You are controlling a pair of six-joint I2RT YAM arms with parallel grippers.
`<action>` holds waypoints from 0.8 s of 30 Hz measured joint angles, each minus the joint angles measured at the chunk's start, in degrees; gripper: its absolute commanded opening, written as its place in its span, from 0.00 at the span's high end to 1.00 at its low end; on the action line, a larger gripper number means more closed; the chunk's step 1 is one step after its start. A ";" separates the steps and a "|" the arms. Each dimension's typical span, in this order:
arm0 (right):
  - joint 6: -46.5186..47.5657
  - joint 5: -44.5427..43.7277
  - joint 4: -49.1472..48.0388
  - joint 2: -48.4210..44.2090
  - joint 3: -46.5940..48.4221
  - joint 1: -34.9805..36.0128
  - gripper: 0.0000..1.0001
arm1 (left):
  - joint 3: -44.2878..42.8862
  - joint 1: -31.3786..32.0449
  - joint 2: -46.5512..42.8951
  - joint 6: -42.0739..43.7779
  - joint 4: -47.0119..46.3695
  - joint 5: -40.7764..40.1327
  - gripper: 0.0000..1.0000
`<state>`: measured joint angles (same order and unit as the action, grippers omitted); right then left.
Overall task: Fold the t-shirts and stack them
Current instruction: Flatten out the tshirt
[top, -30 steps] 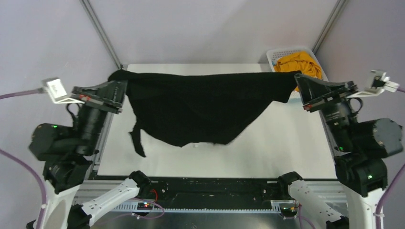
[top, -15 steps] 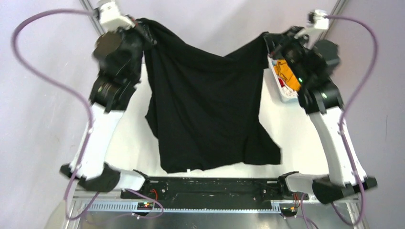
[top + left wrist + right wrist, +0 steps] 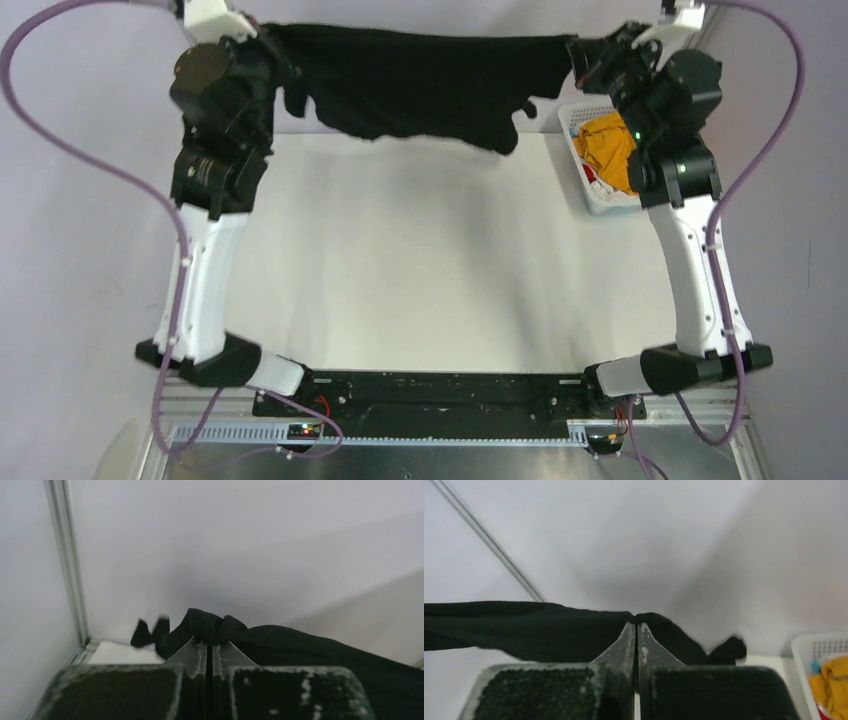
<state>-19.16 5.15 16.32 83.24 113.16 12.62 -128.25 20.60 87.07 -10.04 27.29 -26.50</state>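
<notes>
One black t-shirt (image 3: 420, 80) pinched by left gripper (image 3: 209, 649) and right gripper (image 3: 636, 630), one yellow t-shirt (image 3: 608, 148), one basket (image 3: 585, 111).

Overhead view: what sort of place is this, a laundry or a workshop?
Probably a robotics lab test cell. The left arm and right arm are bolted to a white table, plain grey walls and a metal post enclose it, and the left claw and right claw hold a black t-shirt between them.

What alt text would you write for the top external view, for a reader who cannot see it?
Two robot arms hold a black t-shirt stretched between them above the table, the left gripper and right gripper each shut on one end. A white basket with a mustard-yellow shirt sits far right.
</notes>
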 measured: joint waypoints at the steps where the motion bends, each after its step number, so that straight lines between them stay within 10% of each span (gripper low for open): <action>1: -0.24 0.42 -0.48 -2.25 -3.17 -0.35 1.00 | 4.31 0.00 -3.34 0.07 -0.17 0.11 0.96; 14: -4.83 1.79 6.36 -21.09 -57.16 -1.92 1.00 | 83.67 6.82 -33.88 -22.38 -1.29 4.02 1.00; 24: -9.33 -2.67 12.41 -14.40 -70.77 -2.64 1.00 | 99.76 18.64 -30.45 -36.76 0.24 6.14 0.79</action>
<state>-28.49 2.48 28.73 68.84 42.39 9.98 -28.49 39.24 56.62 -46.81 27.53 -20.36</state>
